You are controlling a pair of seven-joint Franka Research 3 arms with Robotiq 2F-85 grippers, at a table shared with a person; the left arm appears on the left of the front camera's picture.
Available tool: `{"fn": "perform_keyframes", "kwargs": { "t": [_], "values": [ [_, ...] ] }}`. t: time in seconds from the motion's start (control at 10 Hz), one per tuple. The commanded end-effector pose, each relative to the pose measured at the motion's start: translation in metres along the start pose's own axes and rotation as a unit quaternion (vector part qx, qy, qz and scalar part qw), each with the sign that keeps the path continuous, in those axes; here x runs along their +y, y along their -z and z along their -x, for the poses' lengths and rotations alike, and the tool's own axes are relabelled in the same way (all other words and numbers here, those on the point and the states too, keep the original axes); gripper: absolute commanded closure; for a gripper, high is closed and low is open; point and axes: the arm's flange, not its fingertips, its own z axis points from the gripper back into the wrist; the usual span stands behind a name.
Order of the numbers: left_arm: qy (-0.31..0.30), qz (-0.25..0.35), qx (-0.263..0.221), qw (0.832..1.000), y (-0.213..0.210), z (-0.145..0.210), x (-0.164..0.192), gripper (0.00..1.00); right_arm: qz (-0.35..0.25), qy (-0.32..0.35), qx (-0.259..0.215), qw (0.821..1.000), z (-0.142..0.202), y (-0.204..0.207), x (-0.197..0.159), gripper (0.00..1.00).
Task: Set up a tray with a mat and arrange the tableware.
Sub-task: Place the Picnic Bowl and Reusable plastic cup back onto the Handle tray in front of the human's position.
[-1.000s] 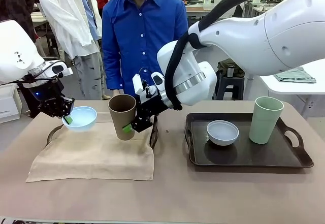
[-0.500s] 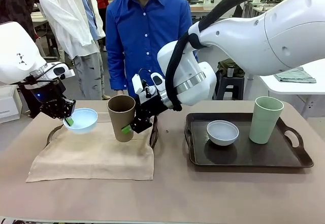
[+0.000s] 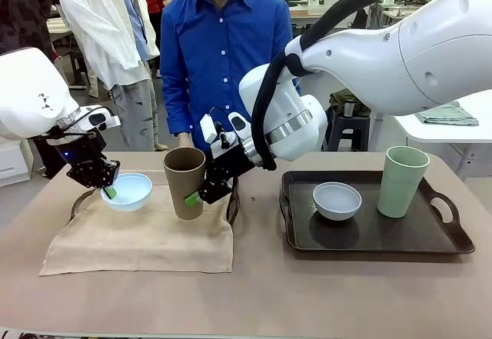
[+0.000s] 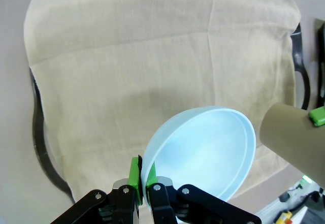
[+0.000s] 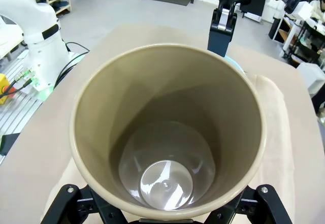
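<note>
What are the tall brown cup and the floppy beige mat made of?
The tall brown cup looks like smooth plastic or maybe glazed ceramic: its inside shines with reflections. The beige mat looks like woven cloth, matte, with creases and soft folds.

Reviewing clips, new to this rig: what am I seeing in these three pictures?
A two-armed white robot works at a table, a person opposite. The wide picture looks across the table; the other two come from cameras on each arm's wrist. The left claw pinches the rim of a pale blue bowl over a beige mat draped on a dark tray. The right claw holds a brown cup beside it. A second tray carries a white bowl and a pale green cup.
</note>
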Motion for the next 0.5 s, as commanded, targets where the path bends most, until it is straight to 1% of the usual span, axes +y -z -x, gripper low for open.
{"fn": "perform_keyframes", "kwargs": {
  "t": [0.0,0.4],
  "values": [
    [0.002,0.017,-0.008,1.0,0.01,-0.007,0.009,0.96,-0.009,0.007,0.005,1.0,0.0,0.002,-0.008,0.16],
    [0.003,0.023,-0.008,1.0,0.013,-0.009,0.011,0.96,-0.01,0.011,0.015,1.0,0.014,0.01,-0.015,0.16]
  ]
}}
